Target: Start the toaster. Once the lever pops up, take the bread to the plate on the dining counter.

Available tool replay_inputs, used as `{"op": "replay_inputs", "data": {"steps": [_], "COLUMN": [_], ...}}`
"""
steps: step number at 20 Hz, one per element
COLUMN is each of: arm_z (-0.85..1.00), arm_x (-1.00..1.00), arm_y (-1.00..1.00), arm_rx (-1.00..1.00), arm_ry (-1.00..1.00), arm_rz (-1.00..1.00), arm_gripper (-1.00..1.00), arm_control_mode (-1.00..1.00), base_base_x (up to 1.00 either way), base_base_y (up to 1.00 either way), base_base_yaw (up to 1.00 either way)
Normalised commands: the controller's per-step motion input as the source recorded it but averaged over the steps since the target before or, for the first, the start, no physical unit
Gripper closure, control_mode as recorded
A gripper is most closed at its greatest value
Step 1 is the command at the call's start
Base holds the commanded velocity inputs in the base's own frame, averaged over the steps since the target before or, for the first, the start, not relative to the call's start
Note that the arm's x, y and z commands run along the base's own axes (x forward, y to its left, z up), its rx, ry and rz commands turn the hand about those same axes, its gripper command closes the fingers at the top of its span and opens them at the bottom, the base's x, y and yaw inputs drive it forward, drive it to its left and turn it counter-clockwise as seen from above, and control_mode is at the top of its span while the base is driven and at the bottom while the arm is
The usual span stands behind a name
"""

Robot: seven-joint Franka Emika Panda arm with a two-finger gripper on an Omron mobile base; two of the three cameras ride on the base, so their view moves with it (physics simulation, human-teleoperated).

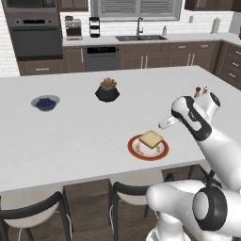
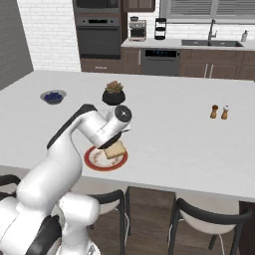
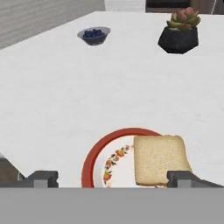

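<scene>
The bread [image 1: 151,139] lies flat on the plate [image 1: 133,147], toward its right side, near the front edge of the counter [image 1: 75,132]. The gripper [image 3: 113,179] hangs just above the plate with its jaws spread wide, one fingertip [image 3: 41,178] left of the plate and the other over the bread's near right corner, gripping nothing. Farther back on the counter stand a black pot with a succulent [image 1: 107,90] and, well to the left, a small bowl of blueberries [image 1: 45,102]. Salt and pepper shakers [image 2: 219,111] sit far to the right. Dark chairs [image 2: 211,219] line the near edge below.
</scene>
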Motion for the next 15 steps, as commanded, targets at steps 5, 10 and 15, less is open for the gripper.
{"op": "replay_inputs", "data": {"steps": [5,10,15], "arm_z": [0.24,0.46,0.77], "arm_x": [-0.63,-0.39,-0.45], "arm_y": [0.13,0.15,0.09], "arm_rx": [-0.35,-0.28,-0.19], "arm_ry": [-0.07,0.0,0.01], "arm_rz": [0.0,0.0,-0.03], "arm_gripper": [-1.0,-1.0,-1.0], "arm_control_mode": [-1.0,-1.0,-1.0], "base_base_x": [0.0,0.0,0.0], "base_base_y": [0.0,0.0,0.0], "base_base_yaw": [0.0,0.0,0.0]}}
